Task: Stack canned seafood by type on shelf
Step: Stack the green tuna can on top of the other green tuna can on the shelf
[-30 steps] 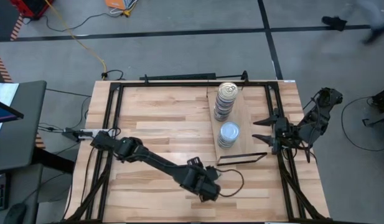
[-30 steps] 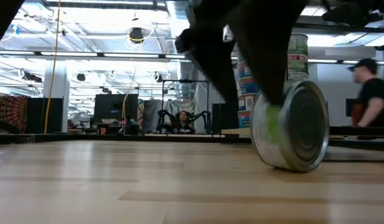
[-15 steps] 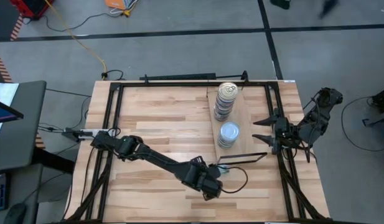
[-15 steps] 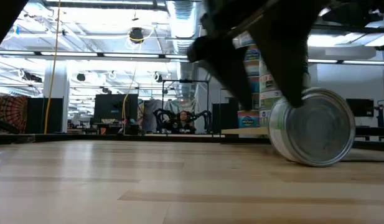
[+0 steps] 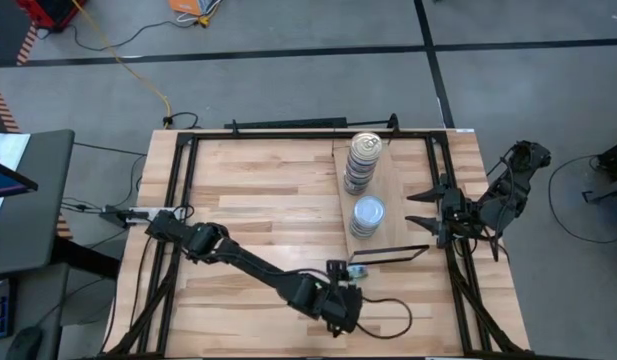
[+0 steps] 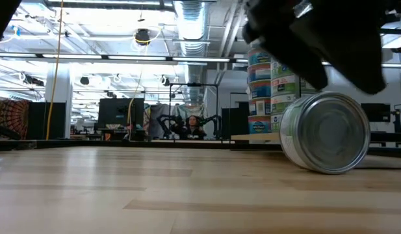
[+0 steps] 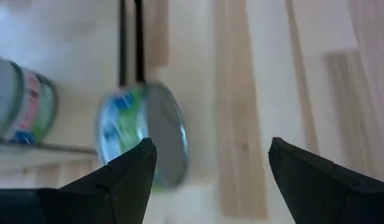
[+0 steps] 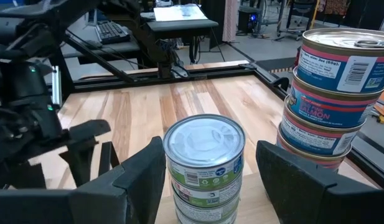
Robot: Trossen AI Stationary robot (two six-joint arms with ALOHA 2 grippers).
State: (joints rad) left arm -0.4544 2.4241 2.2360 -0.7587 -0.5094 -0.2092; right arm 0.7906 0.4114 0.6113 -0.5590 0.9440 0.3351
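Now high: left gripper (image 5: pixel 340 292) just before shelf (image 5: pixel 388 185), fingers spread, empty | low: loose tin (image 6: pixel 325 133) lies on its side (likely to roll) | left wrist: tin ahead, ungripped | right wrist: right gripper (image 8: pixel 207 180) open, waiting beside shelf stacks.

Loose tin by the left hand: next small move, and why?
Probably close the left hand around the tin again. That tin lies on its side on the tabletop, beside the shelf, with the open fingers apart from it. It belongs on the shorter stack.
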